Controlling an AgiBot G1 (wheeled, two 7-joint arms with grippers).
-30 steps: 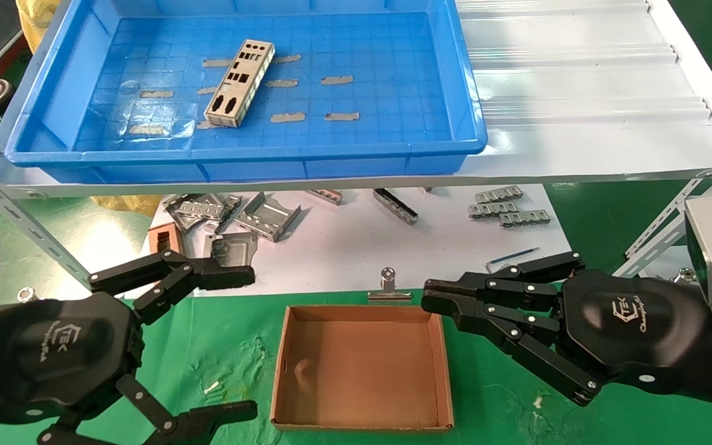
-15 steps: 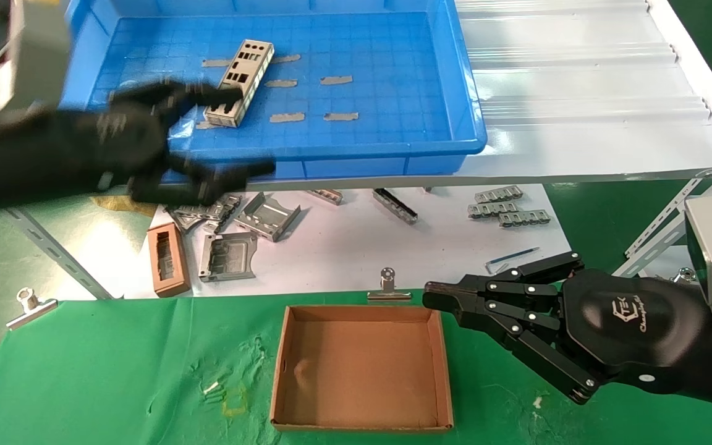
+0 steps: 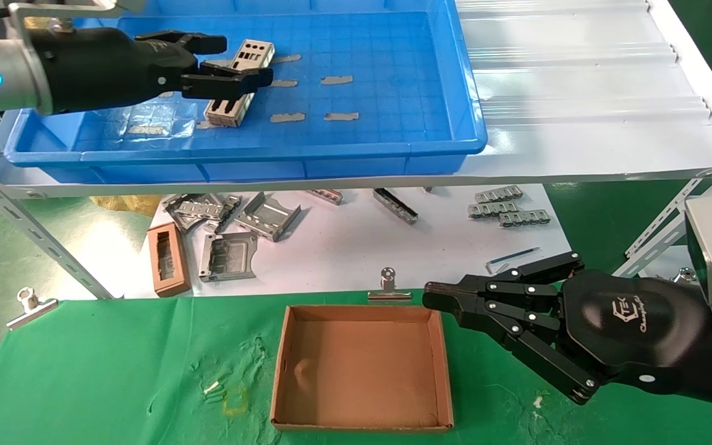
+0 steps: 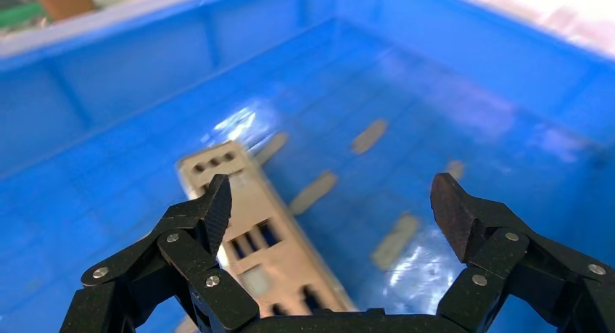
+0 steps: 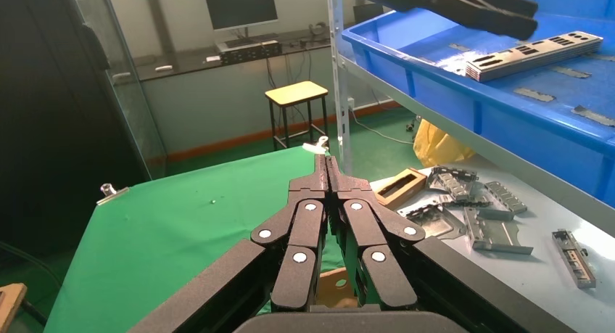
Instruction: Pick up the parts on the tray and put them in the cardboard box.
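Black left tool agape over plate

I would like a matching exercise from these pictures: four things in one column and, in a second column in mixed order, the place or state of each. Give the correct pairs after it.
Things:
1. left gripper
2. right gripper
3. metal plate
4. cardboard box

Places or states:
A. lies on the floor of the blue tray
B. shut, beside the box
C. empty, on the green cloth
D. open, over the plate

Pairs: 1-D, 2-B, 3-A, 4-C
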